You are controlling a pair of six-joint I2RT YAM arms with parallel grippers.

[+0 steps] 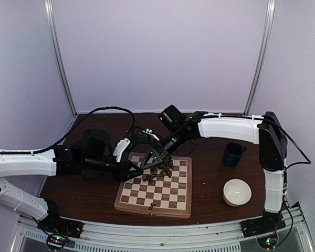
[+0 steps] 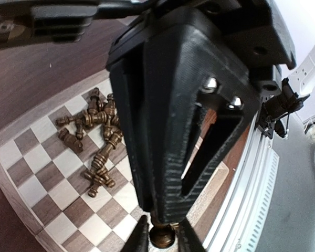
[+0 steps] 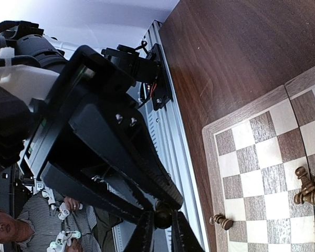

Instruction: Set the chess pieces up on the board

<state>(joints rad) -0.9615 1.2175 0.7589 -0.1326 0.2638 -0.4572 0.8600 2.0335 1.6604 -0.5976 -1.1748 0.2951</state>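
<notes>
Your left tool (image 2: 163, 237) was clamped on one small dark brown turned chess piece (image 2: 162, 231); the other pieces (image 2: 97, 116) lay toppled in a heap on the far half of the cream-and-brown checkered wooden board (image 2: 68, 194); your right tool (image 3: 163, 226) gripped the same piece (image 3: 163, 216) as your left tool.

The left arm (image 1: 21, 164) and right arm (image 1: 228, 127) have white shells, black joints, black cables (image 1: 102, 110) and ribbed, silver-screwed fingers (image 2: 163, 131).

Dark brown chess pieces (image 1: 160, 171) lay toppled in 1 heap on far squares of the checkered board (image 1: 174, 198). 1 lone piece (image 1: 152, 208) lay at its near border. My left pincer (image 2: 163, 236) and right pincer (image 3: 164, 231) both pinched the same other piece.
</notes>
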